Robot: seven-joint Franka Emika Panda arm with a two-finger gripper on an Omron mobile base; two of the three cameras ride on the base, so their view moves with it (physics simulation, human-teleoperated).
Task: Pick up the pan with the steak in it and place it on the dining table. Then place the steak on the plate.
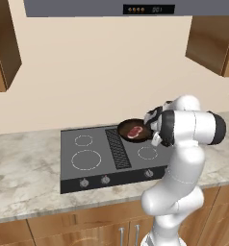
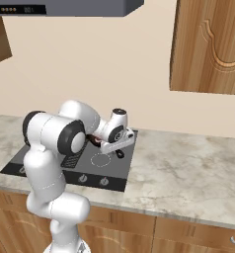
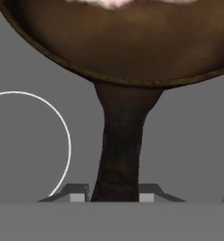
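The black pan (image 1: 133, 129) sits on the back right burner of the cooktop (image 1: 92, 161), with the red-pink steak (image 1: 135, 130) lying in its brown bowl. In the hand view the pan's long dark handle (image 3: 118, 150) runs down from the bowl (image 3: 132, 42) and passes between my fingertips (image 3: 77, 194). My gripper (image 3: 113, 193) is closed against both sides of the handle. From the left base view the hand (image 1: 155, 122) is just right of the pan. The dining table and the plate are out of view.
The cooktop is set into a marble counter (image 2: 188, 168) against a beige wall. A range hood (image 1: 111, 7) hangs above, and wooden wall cabinets (image 2: 208, 44) hang to either side. A white burner ring (image 3: 34, 141) lies left of the handle.
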